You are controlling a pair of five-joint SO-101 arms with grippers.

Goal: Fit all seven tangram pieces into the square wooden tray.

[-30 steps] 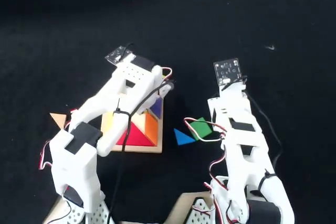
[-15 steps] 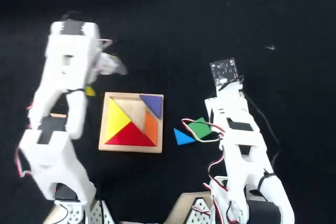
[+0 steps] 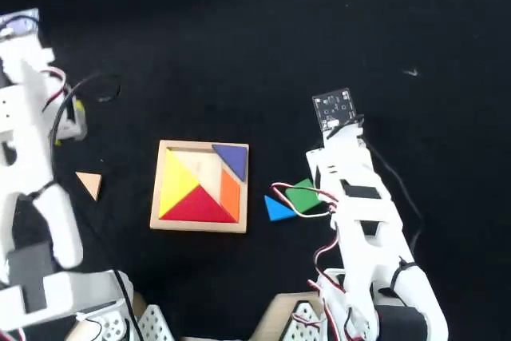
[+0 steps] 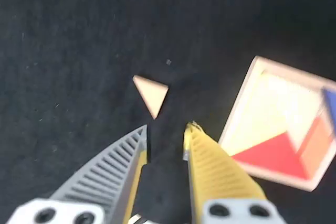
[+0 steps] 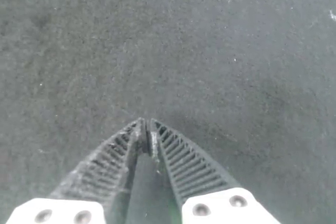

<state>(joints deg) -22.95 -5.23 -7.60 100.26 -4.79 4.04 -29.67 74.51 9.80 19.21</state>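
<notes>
Wooden square tray (image 3: 198, 226), left of centre in the high view, with four pieces seated: a yellow triangle (image 3: 177, 184), a red triangle (image 3: 204, 208), an orange piece (image 3: 231, 193) and a purple triangle (image 3: 233, 159). Bare wood (image 3: 204, 167) shows in the tray's upper middle.

Three pieces lie loose on the black cloth (image 3: 399, 37). A tan triangle (image 3: 90, 184) sits well to the left of the tray. A blue triangle (image 3: 277, 209) and a green square (image 3: 304, 196) lie side by side just right of it, the green one partly under the right arm (image 3: 363, 213).

The left arm (image 3: 24, 141) stands along the frame's left edge. In the left wrist view its gripper (image 4: 165, 132) is parted by a narrow gap, holds nothing, and points at the tan triangle just ahead of its tips. The right gripper (image 5: 146, 129) is closed, tip against tip, on nothing, over bare cloth.

The step in hand, as judged, is fetching a fifth piece, the tan triangle. The next move likely calls for lowering the parted fingers astride the flat triangle, pinching its edges, and turning it to suit the gap. A thin piece on cloth may slip.
</notes>
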